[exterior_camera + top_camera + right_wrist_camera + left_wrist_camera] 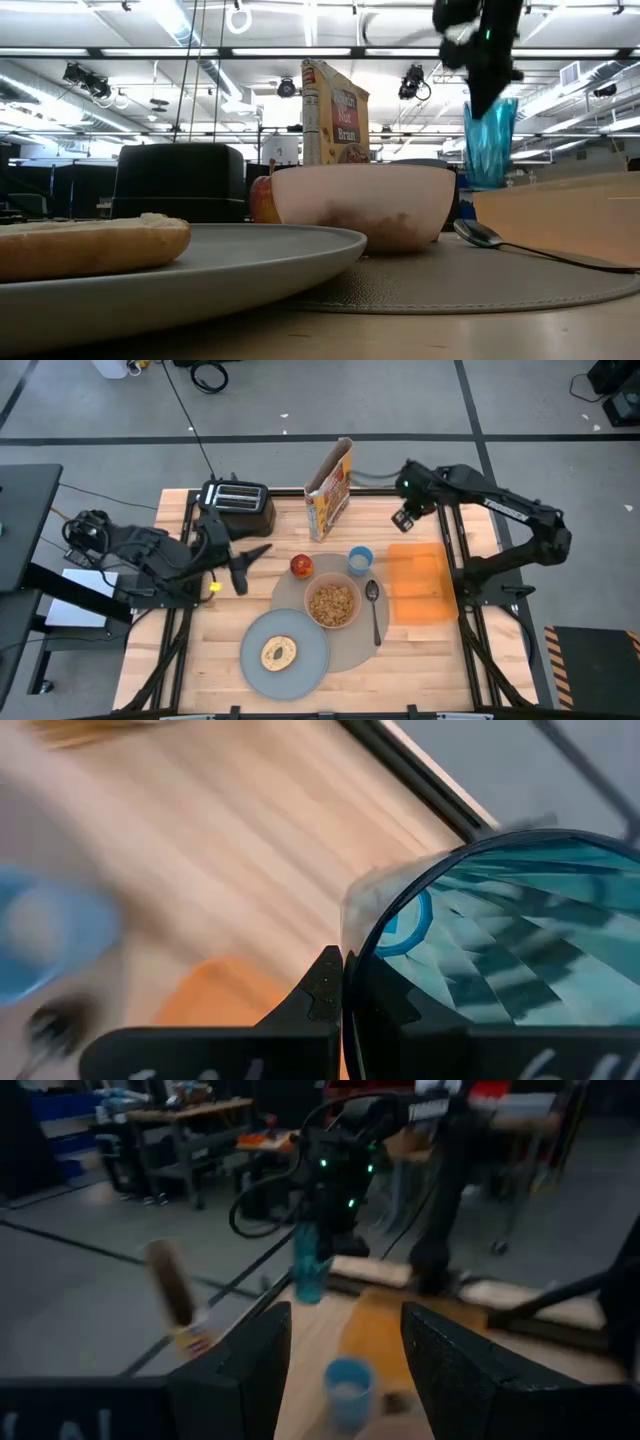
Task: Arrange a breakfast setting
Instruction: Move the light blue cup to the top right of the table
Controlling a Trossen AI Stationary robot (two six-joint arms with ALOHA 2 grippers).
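Your right end effector (342, 982) pinches the rim of a teal faceted glass (510, 935), held above the desk (200, 650); the light-blue cup (360, 559) and pink bowl (332, 604) sit below it on the placemat (352, 645). Your left end effector (345, 1355) hangs half open and empty beside the red apple (301, 565).

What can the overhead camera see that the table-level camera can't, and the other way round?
Only the high view shows the left gripper open beside the black toaster and the whole placemat.

Only the low view shows the teal glass held up by the right gripper.

Both show the cereal box, pink bowl, spoon, bagel and grey plate.
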